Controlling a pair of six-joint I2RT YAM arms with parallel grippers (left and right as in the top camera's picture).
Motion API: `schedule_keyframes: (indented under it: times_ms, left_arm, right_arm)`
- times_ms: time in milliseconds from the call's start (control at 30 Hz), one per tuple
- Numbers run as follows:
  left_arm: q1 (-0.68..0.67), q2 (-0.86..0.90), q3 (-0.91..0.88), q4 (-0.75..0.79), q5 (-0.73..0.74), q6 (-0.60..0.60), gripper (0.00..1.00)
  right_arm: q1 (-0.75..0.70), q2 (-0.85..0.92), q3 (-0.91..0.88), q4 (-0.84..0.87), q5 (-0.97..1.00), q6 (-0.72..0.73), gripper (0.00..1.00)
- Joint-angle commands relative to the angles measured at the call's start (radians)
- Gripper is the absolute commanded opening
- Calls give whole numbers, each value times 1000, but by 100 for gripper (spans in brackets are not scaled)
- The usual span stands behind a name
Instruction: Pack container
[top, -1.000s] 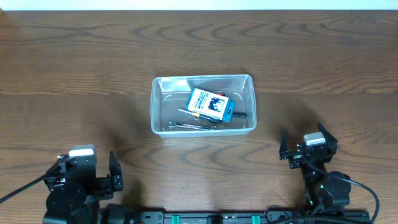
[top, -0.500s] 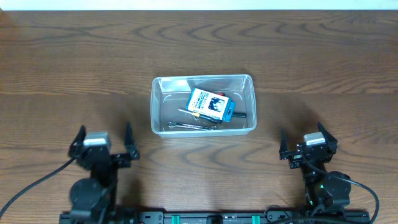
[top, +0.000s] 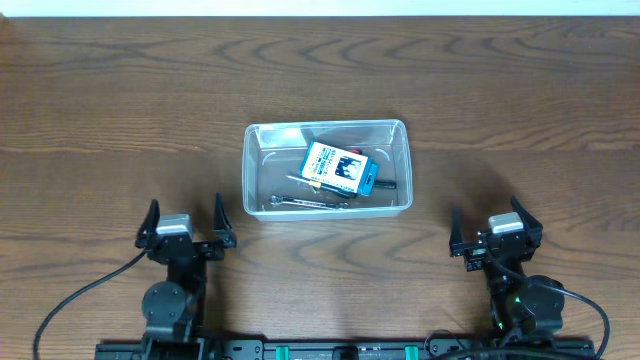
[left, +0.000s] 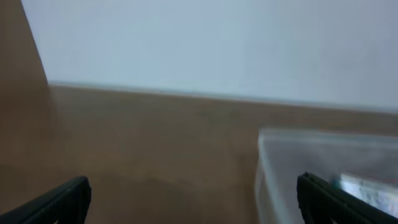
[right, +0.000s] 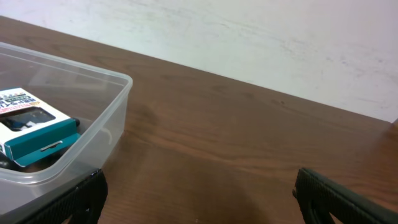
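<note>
The clear plastic container (top: 255, 170) sits at the table's middle. Inside lie a blue-and-white box (top: 335, 168), a metal wrench (top: 305, 203) and a dark-handled tool (top: 380, 184). It shows blurred at the right of the left wrist view (left: 280, 162) and at the left of the right wrist view (right: 106, 124), with the box (right: 31, 124) inside. My left gripper (top: 187, 222) is open and empty, near the front edge, left of the container (left: 193, 202). My right gripper (top: 489, 228) is open and empty at the front right (right: 199, 199).
The wooden table (top: 120, 100) runs to a white wall at the back (right: 249, 31). The arm bases and a black rail (top: 330, 350) line the front edge.
My left arm has swung right and forward from the front left corner, its open gripper now pointing to the back, past the container's left side. The right arm has not moved.
</note>
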Motion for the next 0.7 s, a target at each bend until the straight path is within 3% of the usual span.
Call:
schedule_keyframes:
  times_ms: [0, 667]
  left_arm:
    - [6, 0, -12, -64, 32, -33, 98]
    - [5, 48, -10, -71, 66, -32, 98]
  right_arm:
    - [8, -7, -5, 0, -4, 8, 99]
    - [8, -7, -5, 0, -4, 8, 99]
